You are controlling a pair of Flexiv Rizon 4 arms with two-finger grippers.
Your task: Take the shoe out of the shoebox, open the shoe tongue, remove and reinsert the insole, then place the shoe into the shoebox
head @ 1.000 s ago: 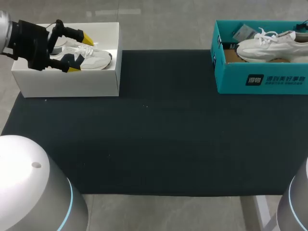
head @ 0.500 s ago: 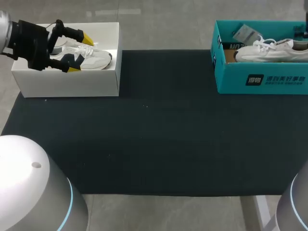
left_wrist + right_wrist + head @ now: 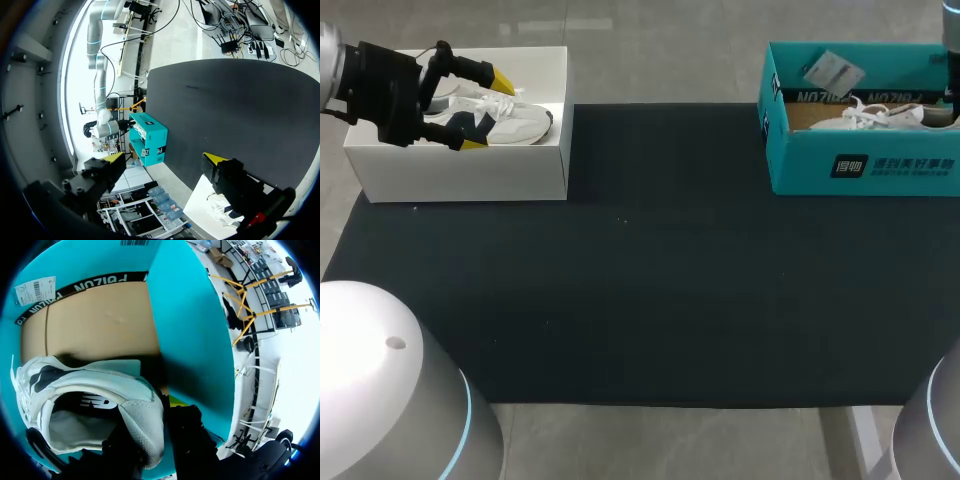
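A white shoe [image 3: 880, 115] lies low inside the teal shoebox [image 3: 860, 165] at the back right. In the right wrist view my right gripper [image 3: 155, 435] is shut on the heel of this white shoe [image 3: 100, 395], one finger inside the opening and one outside, above the box's brown floor. A second shoe, white and navy [image 3: 510, 120], rests in the white shoebox [image 3: 460, 175] at the back left. My left gripper [image 3: 488, 111] hangs open well above it, holding nothing. In the left wrist view the left gripper [image 3: 165, 157] shows wide-spread yellow tips.
A black mat [image 3: 660, 280] covers the table between the two boxes. A paper tag [image 3: 832, 70] leans on the teal box's far wall. My arms' rounded bases [image 3: 380, 400] fill the near corners.
The right gripper has lowered the white shoe down into the teal box, so less of it shows above the wall. The left arm has not moved.
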